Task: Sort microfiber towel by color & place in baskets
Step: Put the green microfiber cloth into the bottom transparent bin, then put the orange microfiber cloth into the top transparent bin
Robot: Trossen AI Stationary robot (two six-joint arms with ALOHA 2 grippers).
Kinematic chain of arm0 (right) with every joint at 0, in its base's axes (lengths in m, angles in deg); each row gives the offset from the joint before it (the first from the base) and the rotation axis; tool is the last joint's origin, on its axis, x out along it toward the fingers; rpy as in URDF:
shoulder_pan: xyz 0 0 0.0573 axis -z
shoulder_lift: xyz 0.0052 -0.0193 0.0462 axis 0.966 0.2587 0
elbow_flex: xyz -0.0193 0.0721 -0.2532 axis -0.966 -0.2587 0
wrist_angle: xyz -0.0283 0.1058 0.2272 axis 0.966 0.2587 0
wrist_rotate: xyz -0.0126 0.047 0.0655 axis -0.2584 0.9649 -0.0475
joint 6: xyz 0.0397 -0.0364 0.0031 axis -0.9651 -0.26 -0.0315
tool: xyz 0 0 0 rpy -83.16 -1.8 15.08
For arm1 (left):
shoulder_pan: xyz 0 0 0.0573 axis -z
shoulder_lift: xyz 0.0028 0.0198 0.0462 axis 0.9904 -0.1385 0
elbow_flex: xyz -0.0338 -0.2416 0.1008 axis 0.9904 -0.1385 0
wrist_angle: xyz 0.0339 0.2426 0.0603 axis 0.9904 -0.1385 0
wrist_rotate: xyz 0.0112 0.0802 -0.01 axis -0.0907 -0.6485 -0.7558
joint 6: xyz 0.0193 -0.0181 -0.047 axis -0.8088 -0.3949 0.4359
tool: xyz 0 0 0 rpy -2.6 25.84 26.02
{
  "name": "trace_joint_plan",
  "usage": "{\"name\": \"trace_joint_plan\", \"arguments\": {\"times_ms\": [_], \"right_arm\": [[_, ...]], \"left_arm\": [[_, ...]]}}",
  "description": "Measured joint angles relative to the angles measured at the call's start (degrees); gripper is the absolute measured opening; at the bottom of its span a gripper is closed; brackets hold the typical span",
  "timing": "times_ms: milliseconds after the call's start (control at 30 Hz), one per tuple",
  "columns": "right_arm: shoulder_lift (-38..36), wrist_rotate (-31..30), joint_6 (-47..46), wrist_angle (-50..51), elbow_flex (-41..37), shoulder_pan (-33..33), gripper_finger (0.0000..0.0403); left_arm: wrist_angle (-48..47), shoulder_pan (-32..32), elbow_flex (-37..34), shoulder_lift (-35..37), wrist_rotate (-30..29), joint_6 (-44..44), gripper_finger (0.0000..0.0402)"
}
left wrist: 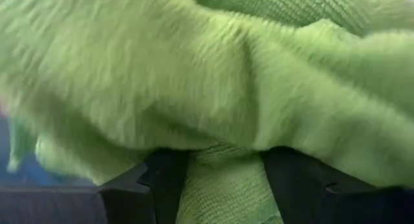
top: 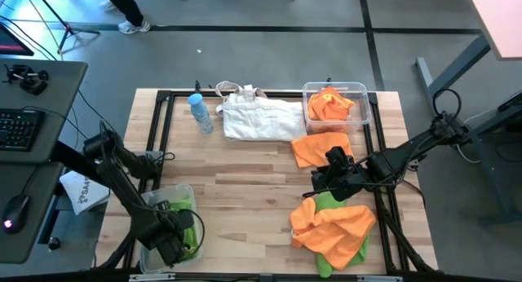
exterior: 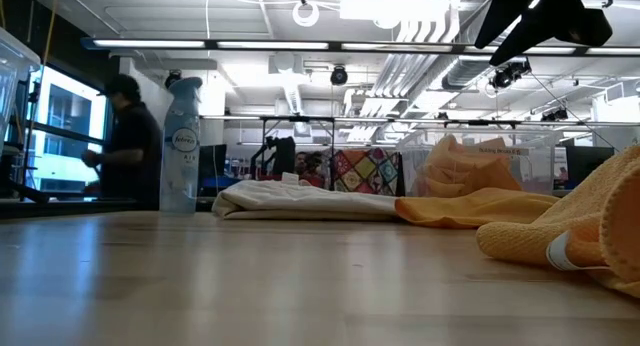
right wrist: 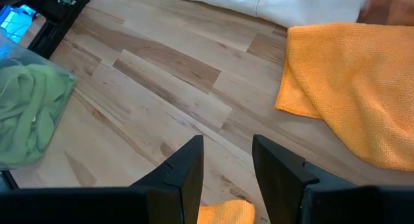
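Towels of fuzzy green cloth (top: 186, 219) lie crumpled in the clear basket (top: 155, 199) at the table's near left corner, where my left gripper (top: 174, 248) sits part open among them, gripping nothing. My right gripper (top: 325, 180) hovers part open and empty over bare wood between a flat orange towel (top: 314, 147) and an orange heap (top: 334, 226). More orange cloth (top: 330, 104) fills the far basket (top: 363, 93).

bright green towels (top: 181, 221) fill the clear basket (top: 157, 197) around the dark left pincer (top: 175, 248). orange towels (top: 333, 226) lie beside the dark right pincer (top: 320, 180), one over a green towel (top: 330, 203). farther off, a clear basket (top: 363, 99) holds orange cloth (top: 329, 104). the bag (top: 261, 119) is white, the bottle cap (top: 195, 99) blue, the table (top: 245, 192) pale wood.
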Motion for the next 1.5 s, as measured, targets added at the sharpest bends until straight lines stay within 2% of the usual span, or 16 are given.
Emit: {"name": "trace_joint_plan", "arguments": {"times_ms": [267, 467, 700, 800, 867, 1000, 1200, 1367, 1500], "right_arm": [[0.0, 0.2, 0.0, 0.0, 0.0, 0.0, 0.0128], [0.0, 0.4, 1.1, 0.0, 0.0, 0.0, 0.0128], [0.0, 0.4, 2.2, 0.1, 0.0, 0.0, 0.0128], [0.0, 1.5, 3.6, 0.4, 0.0, 0.1, 0.0128], [0.0, 3.3, 4.8, 0.7, 0.0, 1.0, 0.0128], [0.2, 7.8, 8.0, 2.6, 0.0, 4.6, 0.0126], [3.4, 14.7, 14.1, 4.0, 0.0, 12.3, 0.0106], [9.4, 18.2, 16.2, 6.6, 0.0, 17.6, 0.0091], [13.2, 15.0, 16.4, 10.0, 0.0, 19.7, 0.0088]], "left_arm": [[-3.5, 1.0, 0.0, 15.1, -2.1, 9.2, 0.0188], [-6.6, 1.4, 0.0, 24.1, -9.1, 11.0, 0.0188], [-5.9, -0.5, 0.0, 31.6, -25.1, 9.2, 0.0188], [-5.7, -3.3, 0.0, 33.9, -33.5, 8.2, 0.0188], [-5.5, -6.4, 0.0, 34.8, -36.8, 6.3, 0.0188], [-0.4, -16.1, 0.0, 35.0, -36.3, -6.6, 0.0188], [11.5, -31.1, 0.0, 32.9, -31.8, -27.3, 0.0188], [14.4, -39.1, 0.0, 29.4, -29.4, -33.3, 0.0188], [14.7, -42.7, 0.0, 26.4, -23.6, -36.3, 0.0188]]}}
